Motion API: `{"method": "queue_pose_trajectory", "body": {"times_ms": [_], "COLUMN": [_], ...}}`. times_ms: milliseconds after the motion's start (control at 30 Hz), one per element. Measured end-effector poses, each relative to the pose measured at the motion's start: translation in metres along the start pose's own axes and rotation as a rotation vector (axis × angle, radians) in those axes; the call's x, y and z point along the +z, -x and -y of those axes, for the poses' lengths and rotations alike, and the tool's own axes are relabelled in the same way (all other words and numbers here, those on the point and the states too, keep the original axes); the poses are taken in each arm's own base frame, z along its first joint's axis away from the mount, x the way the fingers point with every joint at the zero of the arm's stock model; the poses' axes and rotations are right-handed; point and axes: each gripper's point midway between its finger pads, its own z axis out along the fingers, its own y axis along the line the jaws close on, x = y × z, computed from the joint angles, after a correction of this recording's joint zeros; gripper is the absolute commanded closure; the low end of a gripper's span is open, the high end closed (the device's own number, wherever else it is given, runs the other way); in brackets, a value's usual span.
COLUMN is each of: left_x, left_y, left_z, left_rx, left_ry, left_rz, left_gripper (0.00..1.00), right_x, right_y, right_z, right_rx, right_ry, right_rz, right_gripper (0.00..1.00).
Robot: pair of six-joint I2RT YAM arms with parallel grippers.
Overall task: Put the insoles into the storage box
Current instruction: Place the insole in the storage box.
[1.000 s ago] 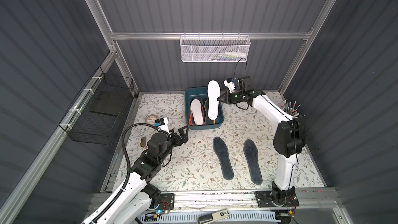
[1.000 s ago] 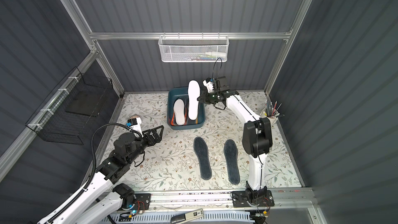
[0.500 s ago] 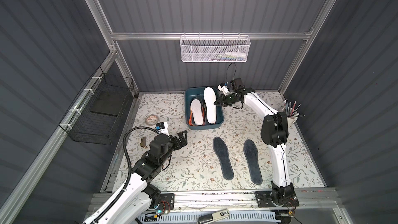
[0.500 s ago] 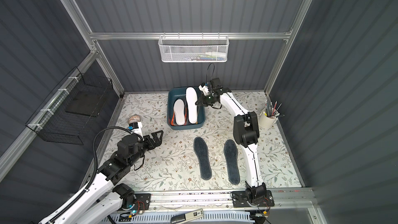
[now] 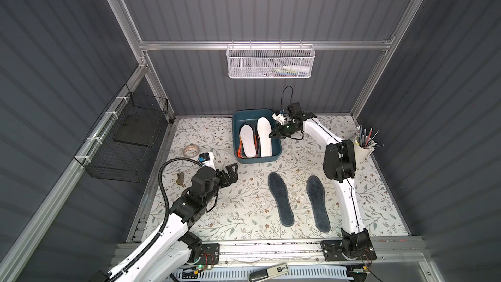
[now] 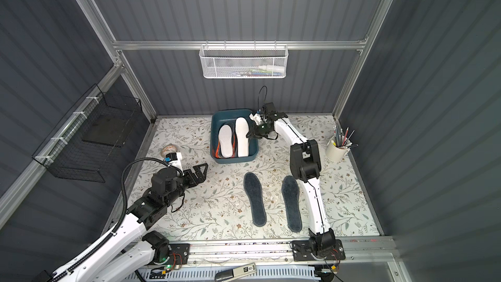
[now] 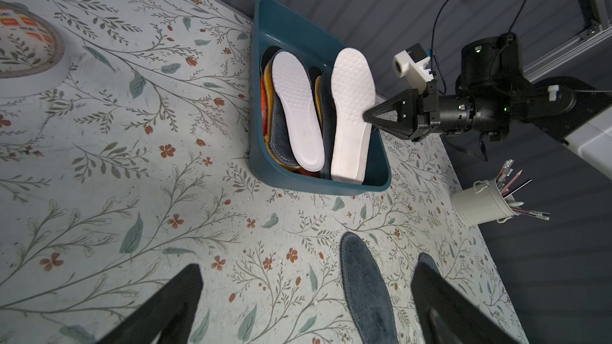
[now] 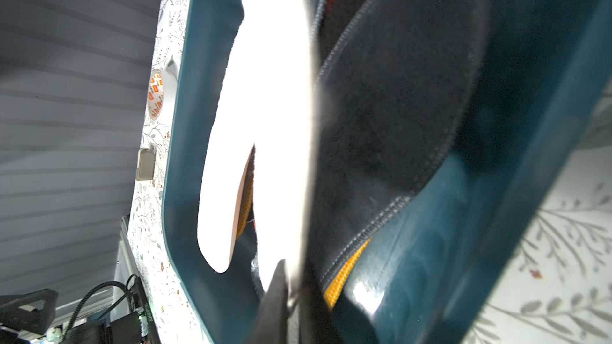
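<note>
The right tool (image 7: 366, 117), jaws narrow, pinches the edge of the white insole (image 7: 347, 94) inside the storage box (image 7: 298, 38). The left tool (image 5: 233, 173) gapes wide, with the dark insoles (image 5: 280, 199) ahead of it on the worktop (image 5: 244, 212).

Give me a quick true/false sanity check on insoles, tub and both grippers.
Two fuzzy dark grey-blue insoles lie on the floral tabletop, outside the dark teal plastic tub. True.
The left gripper holds an insole. False: it is open and empty above the tabletop.
The tub is empty. False: it holds a stack topped by two white textured insoles.
The right gripper is shut on the edge of one white textured insole in the tub. True.
</note>
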Motion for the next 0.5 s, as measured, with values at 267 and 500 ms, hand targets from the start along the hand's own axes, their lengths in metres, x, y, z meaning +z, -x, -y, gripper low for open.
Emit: {"method": "queue_pose_trajectory", "body": {"times_ms": [267, 500], "left_x": [0.0, 0.0], "left_y": [0.001, 0.003], "left_z": [0.003, 0.004], "left_rx": [-0.002, 0.002], "left_ry": [-0.012, -0.016], "left_rz": [0.004, 0.01], "left_gripper": [0.0, 0.0], "right_x": [-0.013, -0.071], "right_y": [0.015, 0.009], "right_z": [-0.006, -0.036], "right_rx": [-0.044, -0.096], "right_ry": [-0.055, -0.155], "right_rz": [0.044, 0.179], "right_gripper": [0.3, 0.02]}}
